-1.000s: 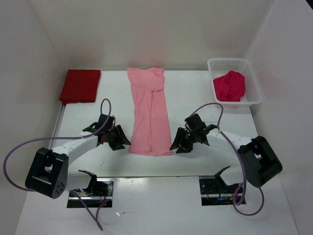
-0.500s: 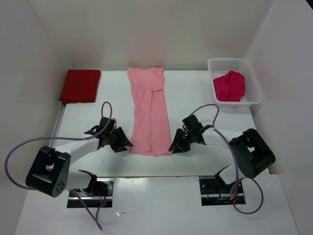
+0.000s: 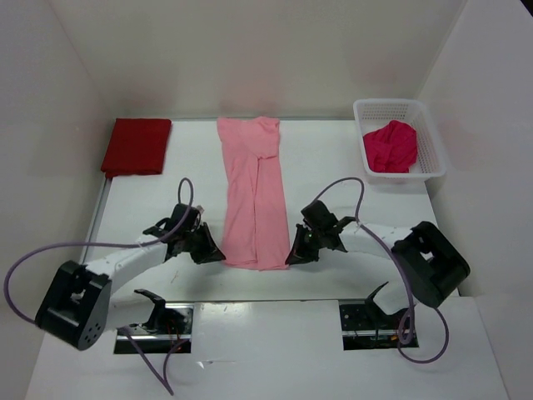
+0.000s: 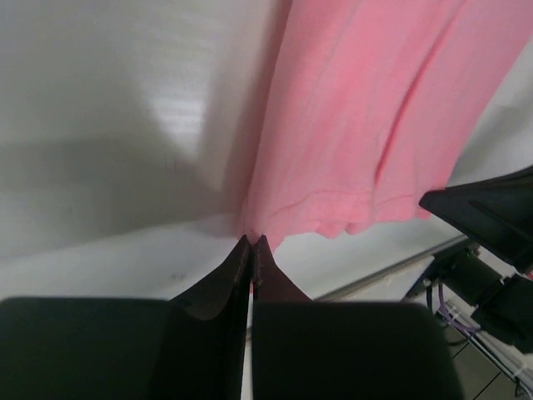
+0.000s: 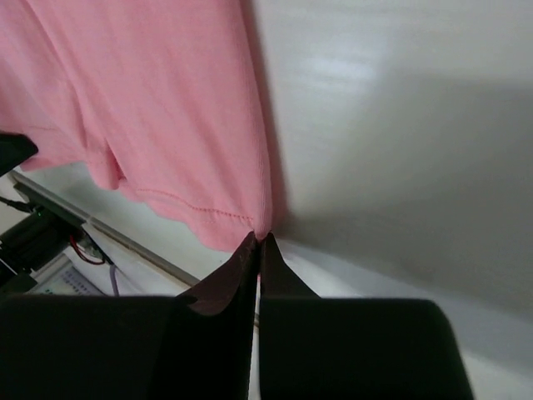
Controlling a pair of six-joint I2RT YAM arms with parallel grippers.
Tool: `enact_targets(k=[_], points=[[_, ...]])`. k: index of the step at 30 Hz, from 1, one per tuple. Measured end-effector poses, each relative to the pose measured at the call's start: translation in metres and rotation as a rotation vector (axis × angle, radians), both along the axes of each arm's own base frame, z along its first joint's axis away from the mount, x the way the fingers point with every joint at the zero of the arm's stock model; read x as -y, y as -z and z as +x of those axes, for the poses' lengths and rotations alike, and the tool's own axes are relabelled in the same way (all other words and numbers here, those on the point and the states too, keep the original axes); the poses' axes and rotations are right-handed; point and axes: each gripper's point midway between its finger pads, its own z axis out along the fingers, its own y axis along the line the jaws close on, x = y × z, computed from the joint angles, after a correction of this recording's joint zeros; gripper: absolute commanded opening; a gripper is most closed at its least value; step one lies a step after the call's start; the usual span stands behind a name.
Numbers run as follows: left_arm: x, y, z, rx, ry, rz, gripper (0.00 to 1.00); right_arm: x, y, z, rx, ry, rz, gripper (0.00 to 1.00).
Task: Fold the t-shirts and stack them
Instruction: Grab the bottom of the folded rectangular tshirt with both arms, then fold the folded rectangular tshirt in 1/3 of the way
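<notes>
**Both pincers shut on the near hem of the long-folded shirt**

From above, the light pink shirt (image 3: 254, 196) lies as a narrow strip mid-worktop (image 3: 333, 167). The left pincer (image 3: 216, 252) and right pincer (image 3: 291, 257) sit at its near corners, likely to drag the shirt toward the near edge of the worktop. The dark red shirt (image 3: 136, 147) lies folded far left, and the magenta shirt (image 3: 391, 146) waits bunched in the basket (image 3: 433, 158). The left wrist view shows the fingers pressed together on the hem corner. The right wrist view shows the same at the opposite corner.
</notes>
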Motion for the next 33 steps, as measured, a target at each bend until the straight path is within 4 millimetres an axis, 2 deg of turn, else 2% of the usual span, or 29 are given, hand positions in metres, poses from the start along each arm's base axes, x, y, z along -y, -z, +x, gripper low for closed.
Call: enact_targets(k=[6,12,15,17,19,22,24,28,33], points=[[-0.002,-0.037,-0.034,0.075,0.003,-0.102,0.0,0.006,-0.017,-0.027,-0.008,0.023,0.02,0.0],[-0.003,-0.044,-0.077,-0.003,-0.012,-0.171,0.01,0.013,-0.032,-0.057,-0.05,0.023,0.04,0.0],[-0.004,-0.054,-0.08,-0.043,-0.027,-0.161,0.02,0.017,-0.047,-0.062,-0.049,0.026,0.042,0.0],[-0.001,-0.072,-0.069,-0.035,-0.037,-0.154,0.03,0.017,-0.061,-0.054,-0.03,0.019,0.041,0.0],[0.003,-0.093,-0.049,-0.008,-0.042,-0.147,0.03,0.016,-0.078,-0.03,0.005,0.029,0.041,0.0],[0.005,-0.12,-0.004,0.072,-0.066,-0.138,0.03,0.012,-0.1,0.029,0.088,0.038,0.021,0.0],[-0.004,-0.125,0.029,0.111,-0.106,-0.117,0.03,0.008,-0.106,0.068,0.141,0.022,-0.002,0.0],[-0.025,-0.114,0.093,0.131,-0.167,-0.04,0.03,-0.001,-0.095,0.132,0.189,-0.019,-0.065,0.0],[-0.028,-0.082,0.155,0.115,-0.15,0.039,0.03,-0.013,-0.068,0.192,0.219,-0.059,-0.125,0.0]])
